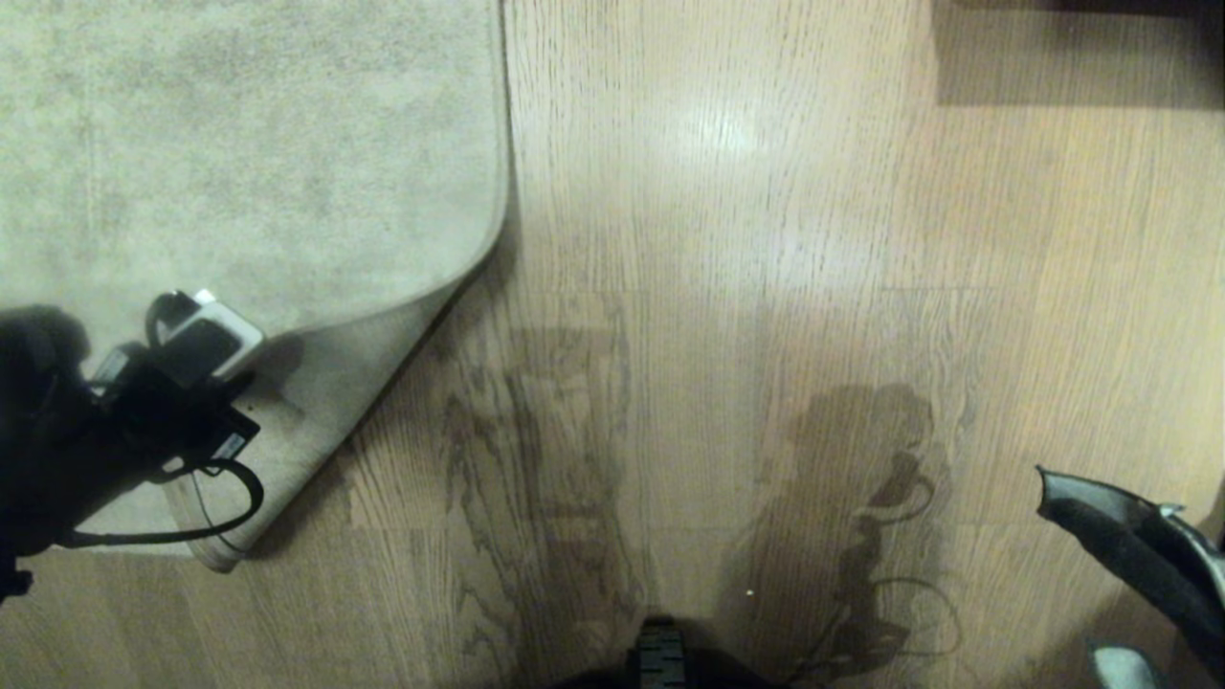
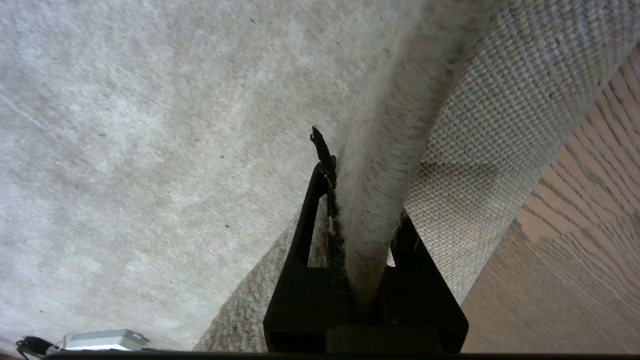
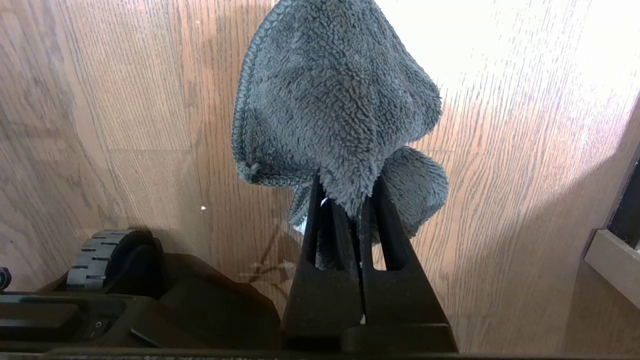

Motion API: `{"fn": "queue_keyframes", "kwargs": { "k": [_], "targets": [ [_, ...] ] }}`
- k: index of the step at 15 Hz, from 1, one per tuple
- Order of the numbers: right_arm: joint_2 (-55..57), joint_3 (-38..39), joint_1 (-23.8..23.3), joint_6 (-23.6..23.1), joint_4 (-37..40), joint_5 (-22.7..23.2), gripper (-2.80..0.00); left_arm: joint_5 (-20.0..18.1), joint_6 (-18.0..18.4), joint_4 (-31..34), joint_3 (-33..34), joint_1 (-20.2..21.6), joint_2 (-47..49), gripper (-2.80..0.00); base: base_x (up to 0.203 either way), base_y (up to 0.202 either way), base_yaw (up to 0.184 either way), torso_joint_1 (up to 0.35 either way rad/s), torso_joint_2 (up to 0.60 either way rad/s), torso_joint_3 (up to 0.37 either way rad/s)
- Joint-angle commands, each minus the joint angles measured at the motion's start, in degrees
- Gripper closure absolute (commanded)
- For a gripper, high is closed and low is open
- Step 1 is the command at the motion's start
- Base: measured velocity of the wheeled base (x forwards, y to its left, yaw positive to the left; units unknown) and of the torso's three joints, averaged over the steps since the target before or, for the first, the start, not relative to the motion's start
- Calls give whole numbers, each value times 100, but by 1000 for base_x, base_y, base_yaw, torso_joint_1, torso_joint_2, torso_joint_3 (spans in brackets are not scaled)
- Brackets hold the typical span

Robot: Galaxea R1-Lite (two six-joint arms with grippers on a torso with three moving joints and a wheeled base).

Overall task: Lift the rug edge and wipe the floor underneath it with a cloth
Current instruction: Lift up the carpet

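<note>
Left hand (image 2: 367, 200) clamps rug edge (image 2: 372, 220), corner peeled up and folded back, tan woven backing facing up over pale pile. Wood floor (image 1: 727, 287) lies bare beside fold. Right hand (image 3: 350, 200), raised at robot's right, pinches grey cloth (image 3: 330, 100), which hangs above floor near wheeled base (image 3: 115, 260).

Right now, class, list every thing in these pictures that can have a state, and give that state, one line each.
rug edge: lifted, folded over, woven backing showing
left gripper: shut on the rug edge
cloth: bunched, hanging off the floor
right gripper: shut on the cloth, above the floor
floor: bare planks beside the rug, with a slight sheen
</note>
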Motion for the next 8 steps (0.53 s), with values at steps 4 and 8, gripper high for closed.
{"fn": "queue_keyframes", "kwargs": {
  "k": [4,8],
  "targets": [
    [0,0,2,-5,-2,1,0,-11,-9,-33,40,105,-134,0,0,0,0,0,0,0],
    [9,0,2,-5,-2,1,0,-348,-18,-28,102,591,-167,0,0,0,0,0,0,0]
  ]
}}
